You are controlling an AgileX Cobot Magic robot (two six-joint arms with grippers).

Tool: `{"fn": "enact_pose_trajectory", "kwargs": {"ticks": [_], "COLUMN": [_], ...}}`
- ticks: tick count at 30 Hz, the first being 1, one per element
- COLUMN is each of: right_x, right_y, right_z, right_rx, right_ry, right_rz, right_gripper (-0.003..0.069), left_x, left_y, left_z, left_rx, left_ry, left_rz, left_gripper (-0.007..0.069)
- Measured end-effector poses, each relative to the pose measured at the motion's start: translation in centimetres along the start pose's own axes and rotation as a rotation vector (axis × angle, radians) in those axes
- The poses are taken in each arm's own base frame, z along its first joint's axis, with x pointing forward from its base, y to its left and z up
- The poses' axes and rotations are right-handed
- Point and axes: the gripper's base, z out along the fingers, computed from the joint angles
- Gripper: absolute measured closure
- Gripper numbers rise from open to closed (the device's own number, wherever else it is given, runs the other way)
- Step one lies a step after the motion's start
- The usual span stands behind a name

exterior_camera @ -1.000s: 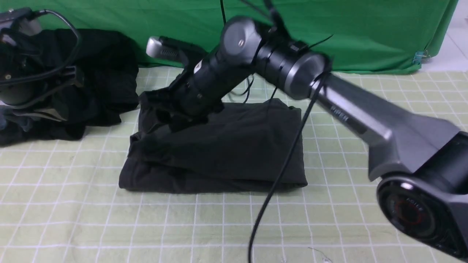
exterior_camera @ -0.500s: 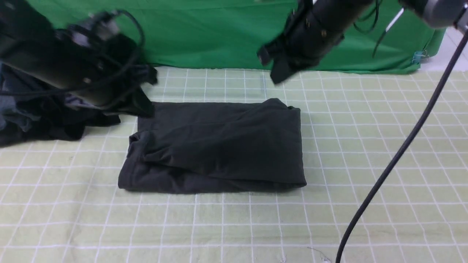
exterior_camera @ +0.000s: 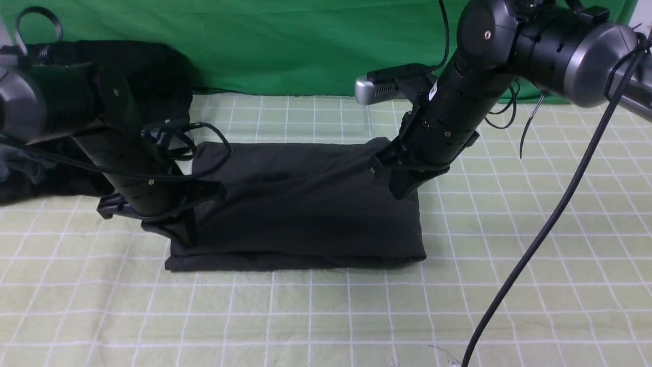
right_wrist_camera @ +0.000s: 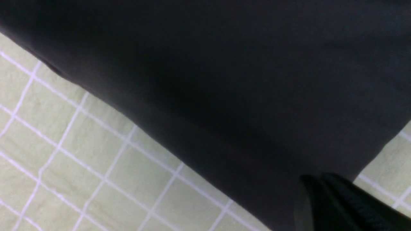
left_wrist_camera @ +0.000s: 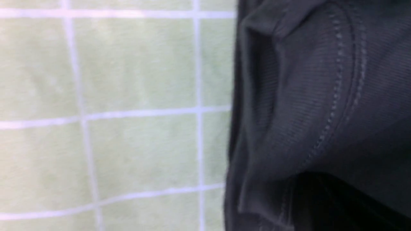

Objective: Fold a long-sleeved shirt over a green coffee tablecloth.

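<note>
From the front, the long-sleeved shirt [exterior_camera: 305,209] lies folded into a dark, roughly rectangular pad in the middle of the green coffee tablecloth [exterior_camera: 316,316], whose white grid shows on every side of it. The left tool [exterior_camera: 179,232] points down at the pad's left edge, near its front corner, with its jaws pressed together. The right tool [exterior_camera: 402,187] points down at the near right corner, its jaws likewise pressed together. Only the left tip touches the dark fabric, the right one hovering above it, but black on black hides whether any cloth is caught in the left jaws. A blacker bundle of clothes [exterior_camera: 153,71] sits at the far left behind the left arm, a plain bright green cloth [exterior_camera: 305,46] hangs across the back, and a black cable [exterior_camera: 535,244] trails from the right arm towards the front edge. In the left wrist view the shirt [left_wrist_camera: 321,96] shows a stitched hem folded over itself, its edge resting on the tablecloth [left_wrist_camera: 128,144]; a darker patch beside that hem may be the tool itself, though it is too dim to say. In the right wrist view the shirt [right_wrist_camera: 224,80] fills most of the picture as smooth flat fabric over the grid [right_wrist_camera: 96,166], and the right tool's two black fingers [right_wrist_camera: 340,199] lie side by side with no gap, above the fabric's edge.
</note>
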Motion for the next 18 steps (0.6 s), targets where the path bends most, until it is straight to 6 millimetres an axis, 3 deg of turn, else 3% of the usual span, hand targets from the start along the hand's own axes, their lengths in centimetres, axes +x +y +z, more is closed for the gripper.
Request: {"fn": "enact_pose_trajectory", "kwargs": {"ticks": [10, 18], "right_x": [0.2, 0.2], "right_y": [-0.4, -0.4], "right_z": [1.9, 2.0], "right_rx": [-0.001, -0.002], "right_ry": [0.049, 0.050], "right_rz": [0.005, -0.017], "right_gripper": [0.0652, 0.0652], "left_x": [0.3, -0.2], "left_y": [0.8, -0.8], "left_z": [-0.3, -6.8], "left_rx": [-0.063, 0.073], "left_ry": [0.029, -0.233], "left_rz": [0.015, -0.043], "left_gripper": [0.0627, 0.0627]}}
